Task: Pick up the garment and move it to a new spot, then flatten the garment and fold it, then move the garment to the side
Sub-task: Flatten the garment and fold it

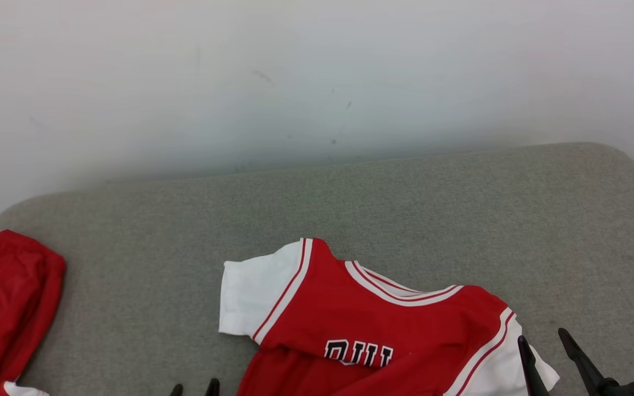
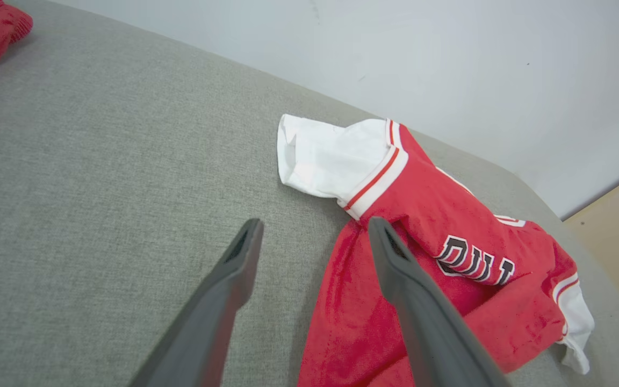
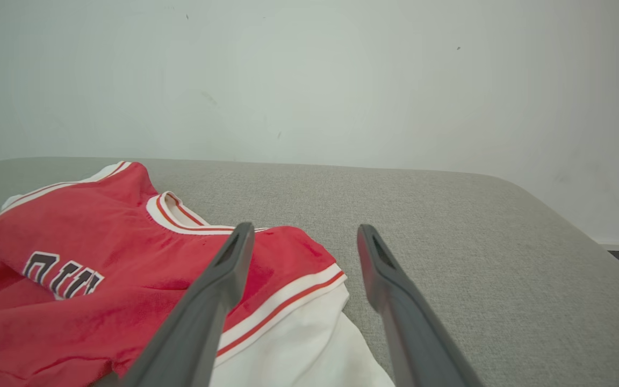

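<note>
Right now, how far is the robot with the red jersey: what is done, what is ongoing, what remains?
Done, apparently: the jersey lies on the grey table, front up. In hand: nothing; the left gripper and right gripper stand open at its two sides. Left: its body is creased and bunched, so flattening, folding and moving it aside remain.

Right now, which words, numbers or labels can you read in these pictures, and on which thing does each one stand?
"BULL": black letters edged in white, on the chest of the red and white jersey. A fold hides their lower parts and anything after them, so this reading is only probable.
Nothing else: no text can be read on the other red garment, the grey table or the wall.
</note>
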